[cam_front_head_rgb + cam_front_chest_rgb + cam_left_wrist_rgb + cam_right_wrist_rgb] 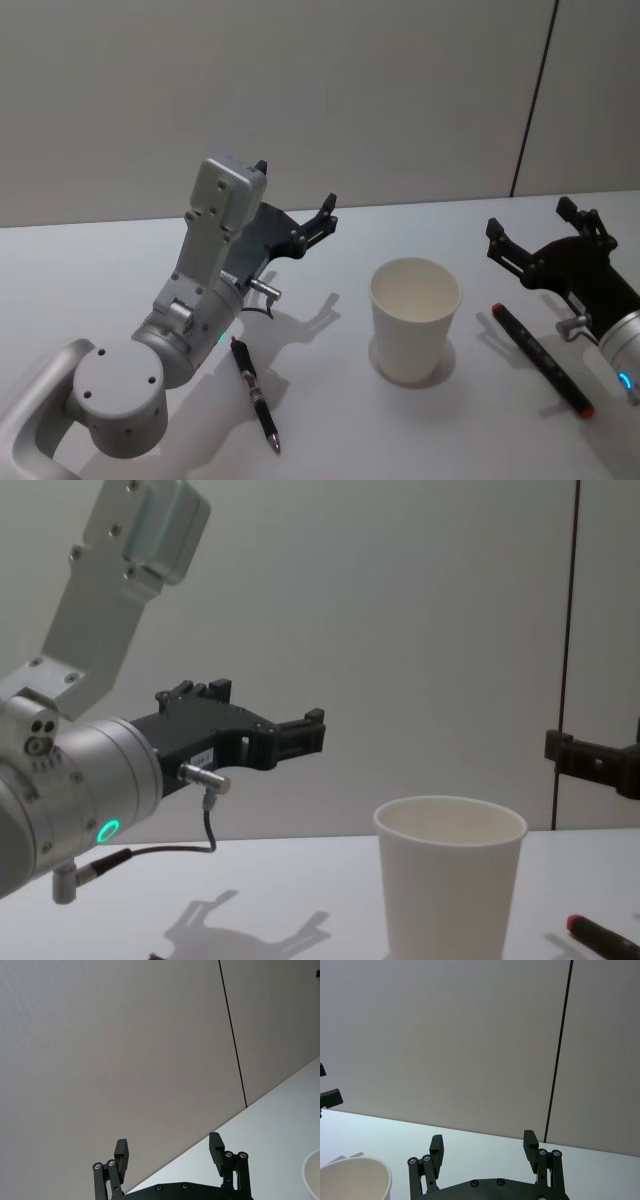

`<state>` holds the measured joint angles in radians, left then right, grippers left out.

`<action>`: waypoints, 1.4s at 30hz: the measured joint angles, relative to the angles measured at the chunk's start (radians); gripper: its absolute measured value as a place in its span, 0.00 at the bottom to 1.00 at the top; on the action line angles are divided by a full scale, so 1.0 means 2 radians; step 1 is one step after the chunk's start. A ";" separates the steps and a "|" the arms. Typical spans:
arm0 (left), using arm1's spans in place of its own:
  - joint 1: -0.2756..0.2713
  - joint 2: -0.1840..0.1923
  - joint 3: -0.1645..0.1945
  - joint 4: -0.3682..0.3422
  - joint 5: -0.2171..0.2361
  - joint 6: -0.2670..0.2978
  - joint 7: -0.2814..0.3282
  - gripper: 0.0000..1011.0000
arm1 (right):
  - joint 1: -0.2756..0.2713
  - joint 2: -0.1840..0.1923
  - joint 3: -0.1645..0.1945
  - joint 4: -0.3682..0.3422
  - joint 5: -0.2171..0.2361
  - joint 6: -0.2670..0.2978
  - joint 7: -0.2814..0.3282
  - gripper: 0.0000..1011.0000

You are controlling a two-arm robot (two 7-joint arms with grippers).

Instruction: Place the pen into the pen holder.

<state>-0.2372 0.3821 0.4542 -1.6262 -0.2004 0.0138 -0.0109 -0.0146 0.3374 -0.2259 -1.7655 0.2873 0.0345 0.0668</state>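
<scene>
Plainly, nothing has been picked up yet. The pen holder (pixel 415 318), a white paper cup, stands upright and empty on the counter (pixel 110 265), roughly midway between the two arms. Its mouth faces up, so either arm could drop something in from above.

Two writing tools lie flat on the counter, both outside the cup. A black pen (pixel 254 392) rests at about 8 o'clock from the cup in the head view, well apart from it and close beside the left arm (pixel 190 300). A red-tipped marker (pixel 540 358) lies at 3 o'clock from the cup, near it but not touching, with its red end toward 5 o'clock.

The left gripper (pixel 296 188) hangs in the air at about 10 o'clock from the cup. Its fingers are spread wide with nothing between them, and they aim out toward the wall (pixel 400 90) rather than down at the counter. The right gripper (pixel 530 218) sits at 2 o'clock from the cup, above the marker's far end, its fingers likewise wide apart, empty and pointing forward.

Both poses read as a ready stance, raised clear of the cup so nothing gets knocked. Each tool lies on one arm's side. The marker is the closer to its gripper, so the right arm looks better placed, though which tool is meant I cannot tell. Either way, the next move calls for tipping the fingers downward and setting them across the barrel.
</scene>
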 joint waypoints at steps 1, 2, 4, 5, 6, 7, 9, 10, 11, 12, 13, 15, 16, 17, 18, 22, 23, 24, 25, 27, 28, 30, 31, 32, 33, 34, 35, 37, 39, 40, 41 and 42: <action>0.000 0.000 0.000 0.000 0.000 0.000 0.000 0.99 | 0.000 0.000 0.000 0.000 0.000 0.000 0.000 0.99; 0.000 0.000 0.000 0.000 0.000 0.000 0.000 0.99 | 0.000 0.000 0.000 0.000 0.000 0.000 0.000 0.99; 0.000 0.000 0.000 0.000 0.000 0.000 0.000 0.99 | 0.000 0.000 0.000 0.000 0.000 0.000 0.000 0.99; 0.000 0.000 0.000 0.000 0.000 0.000 0.000 0.99 | 0.000 0.000 0.000 0.000 0.000 0.000 0.000 0.99; 0.000 0.000 0.000 0.000 0.000 0.000 0.000 0.99 | 0.000 0.000 0.000 0.000 0.000 0.000 0.000 0.99; 0.000 0.000 0.000 0.000 0.000 0.000 0.000 0.99 | 0.000 0.000 0.000 0.000 0.000 0.000 0.000 0.99; 0.000 0.000 0.000 0.000 0.000 0.000 0.000 0.99 | 0.000 0.000 0.000 0.000 0.000 0.000 0.000 0.99; 0.000 0.000 0.000 0.000 0.000 0.000 0.000 0.99 | 0.000 0.000 0.000 0.000 0.000 0.000 0.000 0.99; 0.000 0.000 0.000 0.000 0.000 0.000 0.000 0.99 | 0.000 0.000 0.000 0.000 0.000 0.000 0.000 0.99; 0.000 0.000 0.000 0.000 0.000 0.000 0.000 0.99 | 0.000 0.000 0.000 0.000 0.000 0.000 0.000 0.99; 0.000 0.000 0.000 0.000 0.000 0.000 0.000 0.99 | 0.000 0.000 0.000 0.000 0.000 0.000 0.000 0.99; 0.000 0.000 0.000 0.000 0.000 0.000 0.000 0.99 | 0.000 0.000 0.000 -0.001 0.000 0.000 0.000 0.99; 0.000 0.000 0.000 0.000 0.000 0.000 0.000 0.99 | 0.000 0.000 0.000 -0.001 0.000 0.000 0.000 0.99; 0.000 0.000 0.000 0.000 0.000 0.000 0.000 0.99 | 0.000 0.000 0.000 -0.001 0.000 0.000 0.000 0.99; 0.000 0.000 0.000 0.000 0.000 0.000 0.000 0.99 | 0.000 0.000 0.000 -0.001 0.000 0.000 0.000 0.99; 0.000 0.000 0.000 0.000 0.000 0.000 0.000 0.99 | 0.000 0.000 0.000 -0.001 0.000 0.000 0.000 0.99; 0.000 0.000 0.000 0.000 0.000 0.000 0.000 0.99 | 0.000 0.000 0.000 -0.001 0.000 0.000 0.000 0.99; 0.000 0.000 0.000 0.000 0.000 0.000 0.000 0.99 | 0.000 0.000 0.000 -0.001 0.000 0.000 0.000 0.99; 0.000 0.000 0.000 0.000 0.000 0.000 0.000 0.99 | 0.000 0.000 0.000 -0.001 0.000 0.000 0.000 0.99; 0.000 0.000 0.000 0.000 0.000 0.000 0.000 0.99 | 0.000 0.000 0.000 -0.001 0.000 0.000 0.000 0.99; 0.000 0.000 0.000 0.000 0.000 0.000 0.000 0.99 | 0.000 0.000 0.000 -0.001 0.000 0.000 0.000 0.99; 0.000 0.000 0.000 0.000 0.000 0.000 0.000 0.99 | 0.000 0.000 0.000 -0.001 0.000 0.000 0.000 0.99; 0.000 0.000 0.000 0.000 0.000 0.000 0.000 0.99 | 0.000 0.000 0.000 -0.001 0.000 0.000 0.000 0.99; 0.000 0.000 0.000 0.000 0.000 0.000 0.000 0.99 | 0.000 0.000 0.000 -0.001 0.000 0.000 0.000 0.99; 0.000 0.000 0.000 0.000 0.000 0.000 0.000 0.99 | 0.000 0.000 0.000 -0.001 0.000 0.000 0.000 0.99; 0.000 0.000 0.000 0.000 0.000 0.000 0.000 0.99 | 0.000 0.000 0.000 -0.001 0.000 0.000 0.000 0.99; 0.000 0.000 0.000 0.000 0.000 0.000 0.000 0.99 | 0.000 0.000 0.000 -0.001 0.000 0.000 0.000 0.99; 0.000 0.000 0.000 0.000 0.000 0.000 0.000 0.99 | 0.000 0.000 0.000 -0.001 0.000 0.000 0.000 0.99; 0.000 0.000 0.000 0.000 0.000 0.000 0.000 0.99 | 0.000 0.000 0.000 -0.001 0.000 0.000 0.000 0.99; 0.000 0.000 0.000 0.000 0.000 0.000 0.000 0.99 | 0.000 0.000 0.000 -0.001 0.000 0.000 0.000 0.99; 0.000 0.000 0.000 0.000 0.000 0.000 0.000 0.99 | 0.000 0.000 0.000 -0.001 0.000 0.000 0.000 0.99; 0.000 0.000 0.000 0.000 0.000 0.000 0.000 0.99 | 0.000 0.000 0.000 -0.001 0.000 0.000 0.000 0.99</action>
<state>-0.2372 0.3821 0.4542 -1.6262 -0.2004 0.0139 -0.0109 -0.0147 0.3374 -0.2259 -1.7668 0.2874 0.0340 0.0667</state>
